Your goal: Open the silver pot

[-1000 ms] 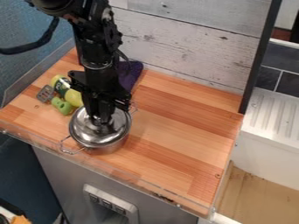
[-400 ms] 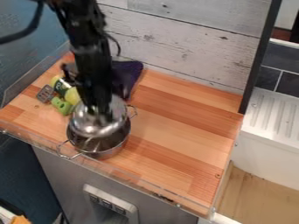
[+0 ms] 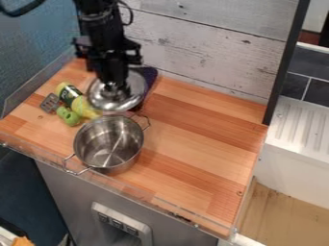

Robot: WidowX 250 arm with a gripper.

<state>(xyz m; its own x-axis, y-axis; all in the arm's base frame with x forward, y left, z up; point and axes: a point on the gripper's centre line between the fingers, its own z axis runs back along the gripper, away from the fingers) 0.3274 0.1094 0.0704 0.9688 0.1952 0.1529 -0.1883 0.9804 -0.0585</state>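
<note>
The silver pot [image 3: 109,144] stands uncovered on the wooden counter at left of centre, and its bare inside shows. Its round metal lid [image 3: 122,97] hangs behind the pot, tilted a little. My gripper [image 3: 114,86] points down over the lid, shut on the knob at its middle. The pot's two wire handles stick out at its front left and back right.
A yellow bottle [image 3: 77,100], a green object [image 3: 68,116] and a grey slotted spatula [image 3: 49,103] lie left of the lid. A purple cloth [image 3: 149,77] is behind it. A clear rim edges the counter [image 3: 193,144]; a whitewashed wall stands behind.
The gripper has lifted the lid off the pot and carried it back toward the wall. The pot has stayed about where it was, and its opening is now uncovered.
</note>
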